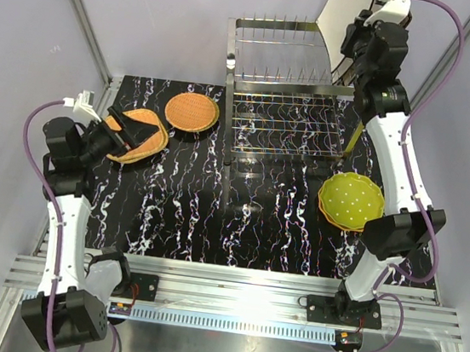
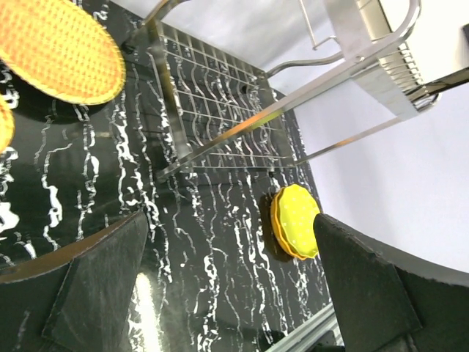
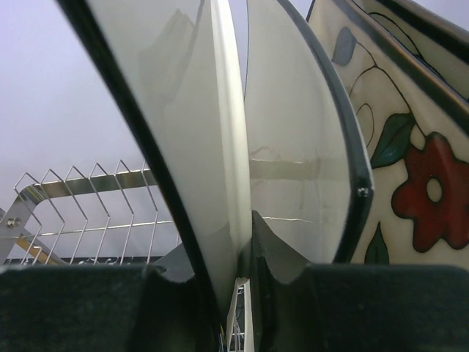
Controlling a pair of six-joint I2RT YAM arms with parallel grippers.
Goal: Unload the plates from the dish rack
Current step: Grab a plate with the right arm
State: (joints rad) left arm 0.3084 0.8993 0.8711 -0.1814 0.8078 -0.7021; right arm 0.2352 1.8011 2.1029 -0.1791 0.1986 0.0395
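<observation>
The steel dish rack (image 1: pixel 284 88) stands at the back middle. At its right end a cream square plate (image 1: pixel 336 17) stands upright. My right gripper (image 1: pixel 356 43) is shut on its rim. In the right wrist view this cream plate (image 3: pixel 183 139) sits between my gripper (image 3: pixel 245 242) pads, with a second cream plate (image 3: pixel 300 161) and a flower-patterned plate (image 3: pixel 414 176) right behind it. My left gripper (image 1: pixel 127 131) is open and empty over a squarish orange woven plate (image 1: pixel 146 144). A round orange woven plate (image 1: pixel 192 112) lies next to it. A lime-green dotted plate (image 1: pixel 351 201) lies stacked on an orange one at the right.
The rack's lower grid shelf (image 1: pixel 286 124) holds nothing I can see. The left wrist view shows the rack's legs (image 2: pixel 220 132), the lime-green plate (image 2: pixel 297 220), the round woven plate (image 2: pixel 58 48) and the black marbled table (image 2: pixel 212 257). Grey walls enclose the table.
</observation>
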